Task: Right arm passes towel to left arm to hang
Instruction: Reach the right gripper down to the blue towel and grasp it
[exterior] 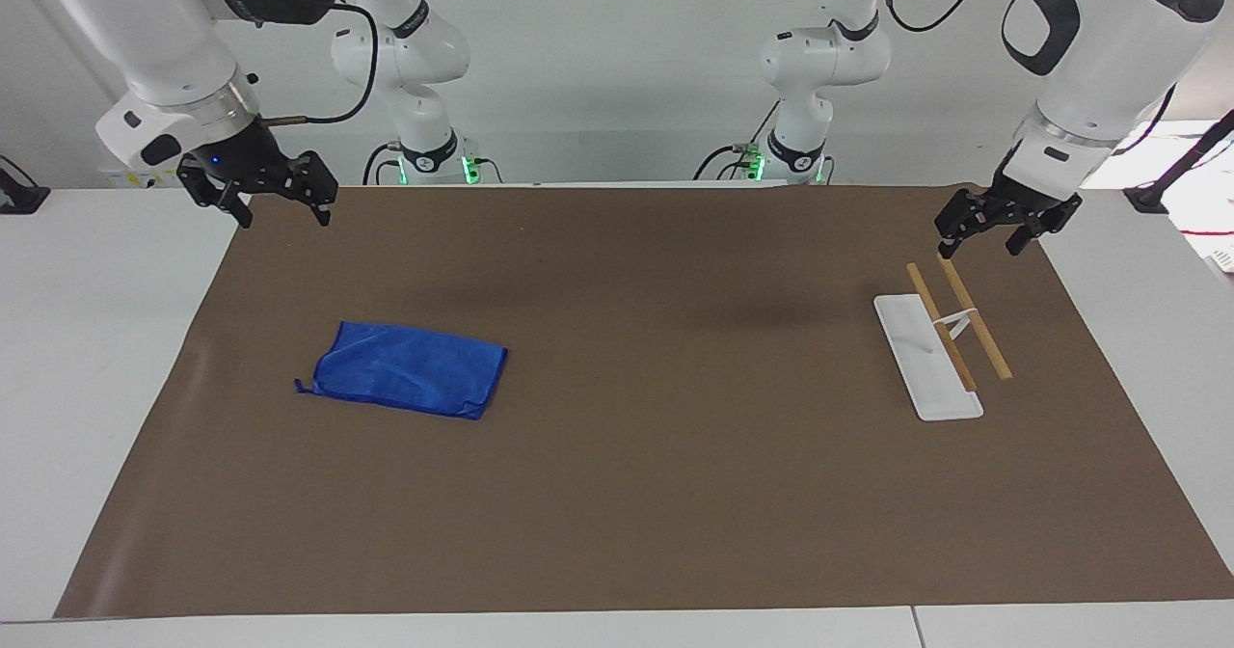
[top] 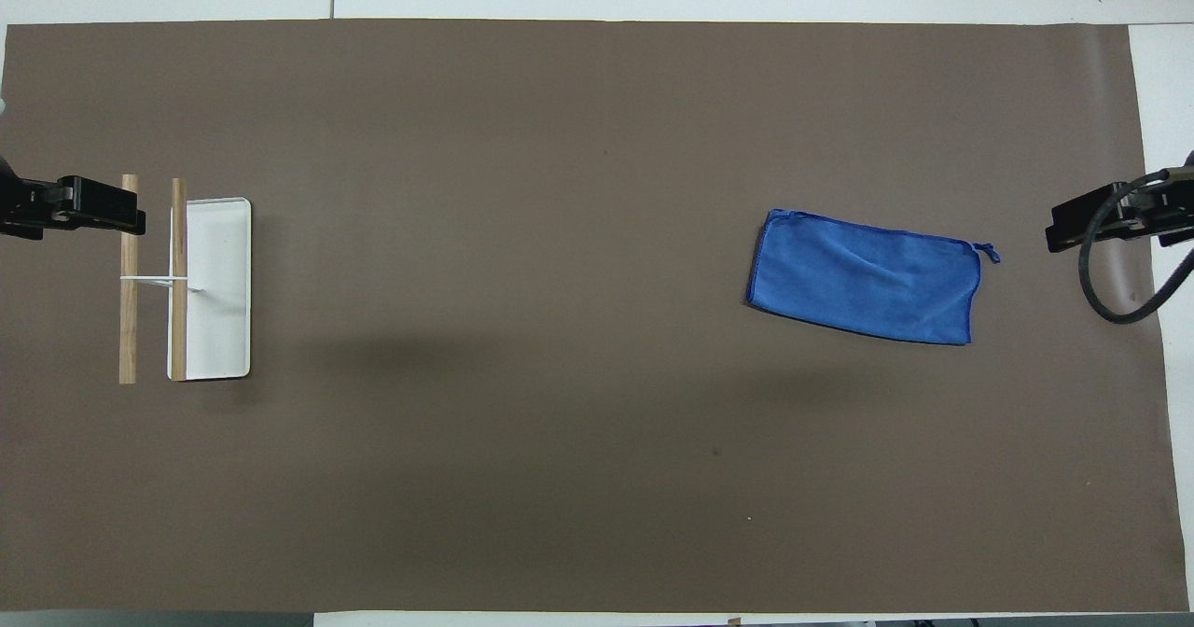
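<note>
The blue towel (exterior: 405,368) (top: 863,277) lies flat on the brown mat, toward the right arm's end of the table, with its small loop at one corner. My right gripper (exterior: 281,206) (top: 1073,221), blue light at its wrist, hangs open and empty in the air over the mat's edge at that end, apart from the towel. My left gripper (exterior: 979,238) (top: 112,209) is also open and empty. It hovers over the end of the outer wooden bar of the rack (exterior: 959,325) (top: 177,277).
The rack is a white flat base (exterior: 925,368) (top: 219,286) with two wooden bars held on a thin white support, at the left arm's end. The brown mat (exterior: 675,494) covers most of the white table (exterior: 96,339).
</note>
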{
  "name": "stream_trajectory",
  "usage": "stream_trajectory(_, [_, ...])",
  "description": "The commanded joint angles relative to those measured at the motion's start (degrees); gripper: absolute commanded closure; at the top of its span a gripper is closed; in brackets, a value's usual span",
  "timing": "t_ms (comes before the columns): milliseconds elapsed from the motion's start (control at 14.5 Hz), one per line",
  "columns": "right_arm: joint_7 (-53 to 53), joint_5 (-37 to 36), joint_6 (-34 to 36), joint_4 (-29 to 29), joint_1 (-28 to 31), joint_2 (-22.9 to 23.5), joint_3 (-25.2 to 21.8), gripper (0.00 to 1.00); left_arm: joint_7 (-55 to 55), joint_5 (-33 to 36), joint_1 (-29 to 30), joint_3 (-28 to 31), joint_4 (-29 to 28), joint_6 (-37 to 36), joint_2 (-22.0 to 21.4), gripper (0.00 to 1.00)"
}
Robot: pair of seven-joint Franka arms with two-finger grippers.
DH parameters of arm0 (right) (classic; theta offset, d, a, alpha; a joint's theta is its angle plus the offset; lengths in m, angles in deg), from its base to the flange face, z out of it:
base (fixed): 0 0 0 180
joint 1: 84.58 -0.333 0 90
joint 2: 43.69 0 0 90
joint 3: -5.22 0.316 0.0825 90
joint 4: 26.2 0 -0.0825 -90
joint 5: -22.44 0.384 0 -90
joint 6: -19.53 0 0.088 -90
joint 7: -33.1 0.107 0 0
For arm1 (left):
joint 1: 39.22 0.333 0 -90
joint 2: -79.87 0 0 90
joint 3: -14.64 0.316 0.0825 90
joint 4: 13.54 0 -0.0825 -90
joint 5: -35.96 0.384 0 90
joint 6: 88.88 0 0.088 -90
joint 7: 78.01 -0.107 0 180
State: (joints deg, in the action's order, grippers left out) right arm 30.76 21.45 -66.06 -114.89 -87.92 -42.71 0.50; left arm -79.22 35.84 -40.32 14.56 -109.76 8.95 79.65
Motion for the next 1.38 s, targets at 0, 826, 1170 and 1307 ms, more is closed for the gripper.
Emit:
stream_trajectory(0, [1.2,0.9,-1.25,-1.92,0.18,-1.42,0.24,0.0,-0.38,1.09,0.13,0.0,0.25,-0.79,-0.48,0.0])
stream_trajectory(826, [4.27,0.63,-22.02,-22.17,-0.17,-8.53,0.24,0.0,-0.38,1.09,0.13,0.0,0.25,-0.79,-0.48,0.0])
stream_trajectory(1170, [6.82,0.9,-41.1,-35.64,-2.37,-2.84,0.32,0.0,-0.38,1.09,0.13,0.0,0.25,-0.79,-0.48,0.0])
stream_trajectory(1307, [6.21,0.9,-50.16,-40.75,-2.37,-0.38,0.32,0.0,-0.38,1.09,0.13,0.0,0.25,-0.79,-0.4,0.0])
